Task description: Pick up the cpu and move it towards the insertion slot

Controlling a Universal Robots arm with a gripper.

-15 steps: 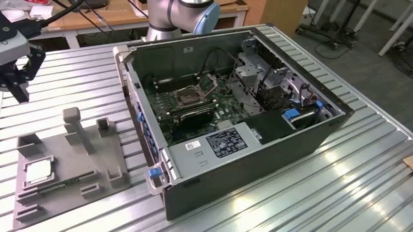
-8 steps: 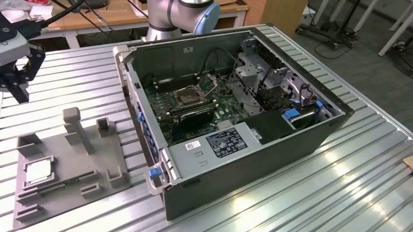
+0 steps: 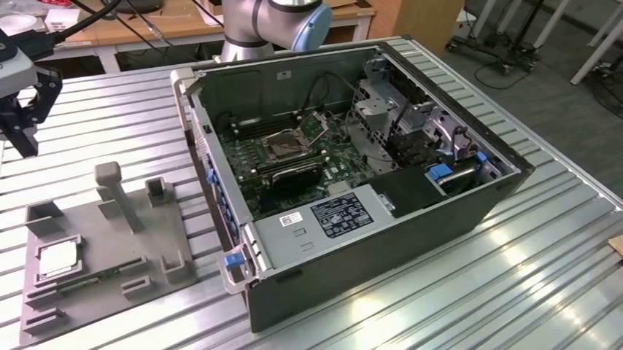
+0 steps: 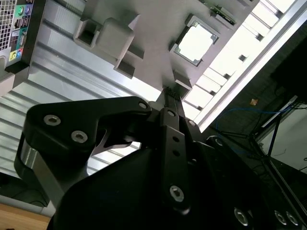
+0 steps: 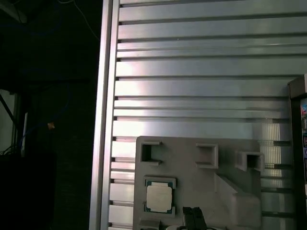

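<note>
Landmark: grey tray (image 3: 107, 248) on the slatted metal desk (image 3: 117, 102); we give all places from it.
Cpu: lies flat in a square pocket of the tray, silvery top up (image 3: 58, 259); nothing touches it and it is not lifted.
Insertion slot: (image 3: 287, 146) well apart from the tray, on the green board inside the open computer case (image 3: 389, 240) that stands just beside the tray.
Exterior view adds: the slot, the case interior, the arm's grey and blue joints (image 3: 262, 22) beyond the case from the tray, and the end effector (image 3: 26, 146) hanging well above the tray's level.
Second wrist view adds: the end effector (image 4: 167, 92) seen from behind, with its black linkages running together to one tip. The tip lines up with a small pocket of the tray (image 4: 153, 33), near the cpu (image 4: 195, 43) but not over it. A green memory stick (image 4: 221, 15) lies in the tray just beside the cpu.
First wrist view adds: a look straight down on the desk slats (image 5: 192, 62) and the tray (image 5: 192, 182). Here the end effector (image 5: 193, 215) shows just beside the cpu (image 5: 159, 198) in its pocket.
Arm pose: wrist held high, fingers pointing down toward the tray, touching nothing.
End effector state: narrow; we read the two fingers as drawn close together with nothing between them.
</note>
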